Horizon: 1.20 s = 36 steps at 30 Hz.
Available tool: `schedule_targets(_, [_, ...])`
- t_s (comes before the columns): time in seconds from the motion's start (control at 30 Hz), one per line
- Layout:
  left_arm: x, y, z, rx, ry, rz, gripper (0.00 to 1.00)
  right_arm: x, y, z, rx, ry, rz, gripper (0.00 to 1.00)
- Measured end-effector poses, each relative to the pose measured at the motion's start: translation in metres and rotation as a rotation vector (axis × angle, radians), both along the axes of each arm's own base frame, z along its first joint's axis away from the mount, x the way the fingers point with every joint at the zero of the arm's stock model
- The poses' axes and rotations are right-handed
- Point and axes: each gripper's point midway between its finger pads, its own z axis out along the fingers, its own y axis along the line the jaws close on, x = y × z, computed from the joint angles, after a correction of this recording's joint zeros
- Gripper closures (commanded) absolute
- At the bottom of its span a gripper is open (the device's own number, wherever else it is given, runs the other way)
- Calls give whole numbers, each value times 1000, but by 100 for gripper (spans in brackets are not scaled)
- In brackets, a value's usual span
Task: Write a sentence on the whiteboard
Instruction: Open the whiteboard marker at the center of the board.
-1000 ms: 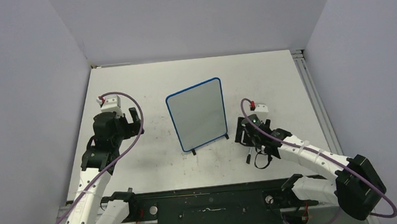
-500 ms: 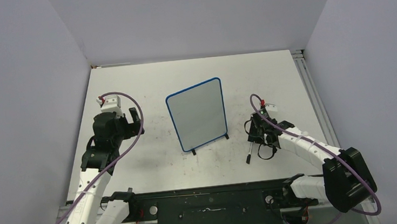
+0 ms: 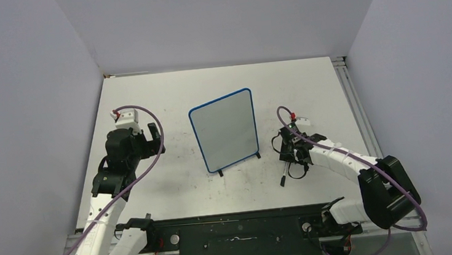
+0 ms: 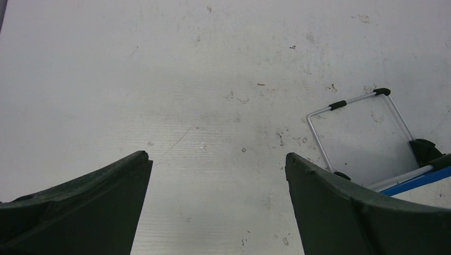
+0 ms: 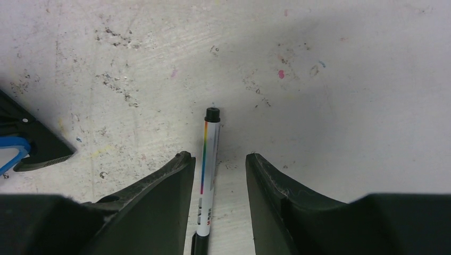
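We see the whiteboard point(image 3: 224, 131) standing on its two black feet point(image 3: 220, 173) near the middle of the desk point(image 3: 166, 102). It sits between the two arms, its blue frame turned a little to one side. From the top camera its face shows as an even pale grey, and we cannot make out any lettering on it.

The right end effector point(image 3: 289, 153) is low over the desk just to the right of the board's lower right corner. In the right wrist view its fingers point(image 5: 159, 196) are parted and straddle a marker point(image 5: 206, 175) lying flat on the desk. The marker has a white barrel with a thin rainbow stripe and a black end pointing away from the wrist. It lies close to one finger, with a clear gap on the other side, so the end effector is released and not clamped on it. The board's black foot point(image 5: 32, 143) sits at the left edge of that view.

The left end effector point(image 3: 150, 137) hangs to the left of the board, apart from it. Its fingers point(image 4: 95, 202) are spread wide over scuffed, bare desk and grasp nothing. Its wrist camera catches the board's wire stand point(image 4: 361, 101) and a strip of blue frame point(image 4: 420, 180) at the lower right.
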Motion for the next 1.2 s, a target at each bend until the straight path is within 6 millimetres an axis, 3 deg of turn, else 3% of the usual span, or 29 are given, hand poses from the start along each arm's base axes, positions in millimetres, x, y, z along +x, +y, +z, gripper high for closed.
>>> schedule_targets(0.37, [-1, -5, 0, 0, 0, -16, 4, 2, 7, -8, -35, 18, 4, 68])
schedule_targets(0.47, [-1, -6, 0, 0, -1, -20, 4, 3, 9, -11, -31, 20, -5, 80])
schedule_targets(0.63, [-1, -6, 0, 0, -1, -23, 4, 8, 13, -15, -24, 18, -12, 83])
schedule_targets(0.73, [-1, -6, 0, 0, -2, -23, 4, 9, 14, -15, -23, 17, -15, 94])
schedule_targets(0.97, [-2, -12, 1, -1, -3, -51, 0, 8, 14, -12, -8, 11, -30, 95])
schedule_targets(1.03, [-5, -17, 3, -5, -14, -76, 0, 8, 15, -6, 8, -6, -33, 95])
schedule_targets(1.07, [-7, -20, 7, -10, -27, -86, 5, 9, 17, 0, 23, -25, -31, 95])
schedule_targets(1.2, [-18, -34, 22, -48, -56, -139, 13, 18, 27, 46, 131, -176, -13, 95])
